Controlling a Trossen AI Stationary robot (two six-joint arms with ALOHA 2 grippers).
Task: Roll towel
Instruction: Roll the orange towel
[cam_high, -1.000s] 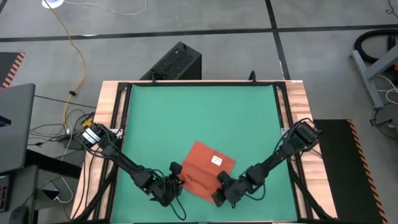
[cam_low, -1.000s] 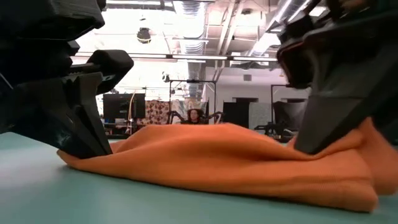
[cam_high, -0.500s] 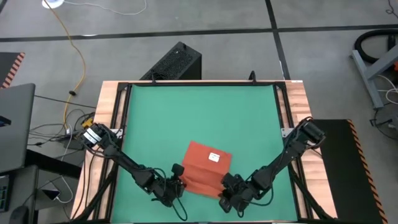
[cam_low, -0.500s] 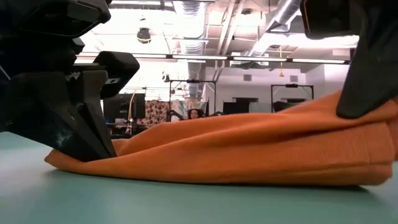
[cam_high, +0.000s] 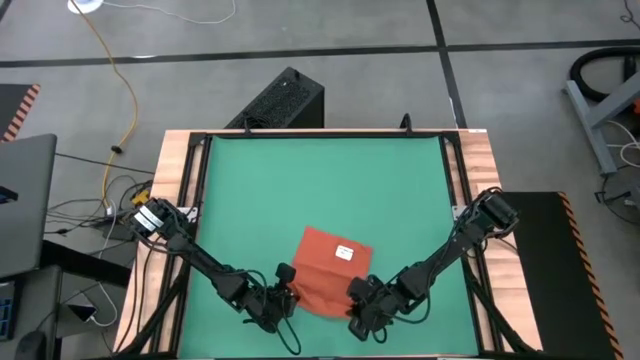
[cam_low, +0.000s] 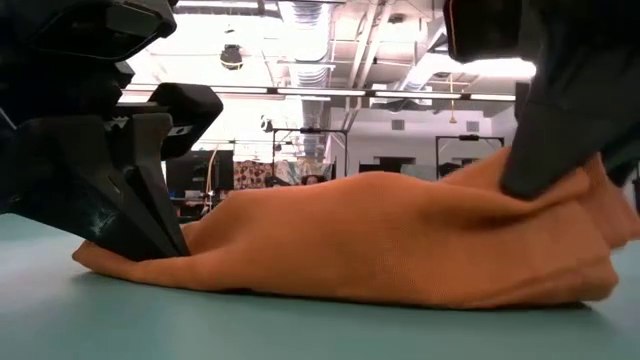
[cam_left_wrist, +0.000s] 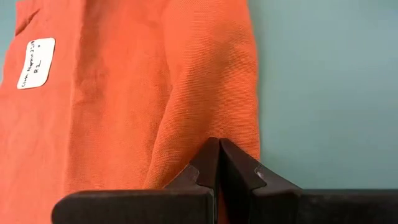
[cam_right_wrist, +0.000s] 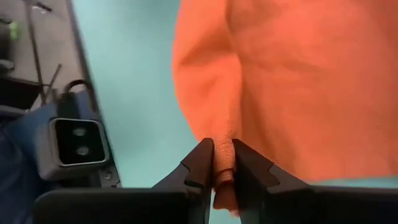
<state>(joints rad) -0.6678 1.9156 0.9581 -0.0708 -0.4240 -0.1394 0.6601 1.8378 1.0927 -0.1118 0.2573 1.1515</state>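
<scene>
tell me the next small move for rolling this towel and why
Probably carry both pinched corners forward together over the towel. The left gripper and right gripper are each shut on the near edge, which is raised only on the right side in the low view, and the rest lies flat on the green mat, white tag up.

The towel (cam_left_wrist: 124, 93) is soft orange-red cloth with a fine ribbed weave, matt, carrying a small white tag (cam_left_wrist: 35, 62) that looks like paper or fabric. The green mat (cam_high: 320, 190) looks smooth and matt. The surface (cam_high: 175, 170) shows bare light wood at its edges.
</scene>
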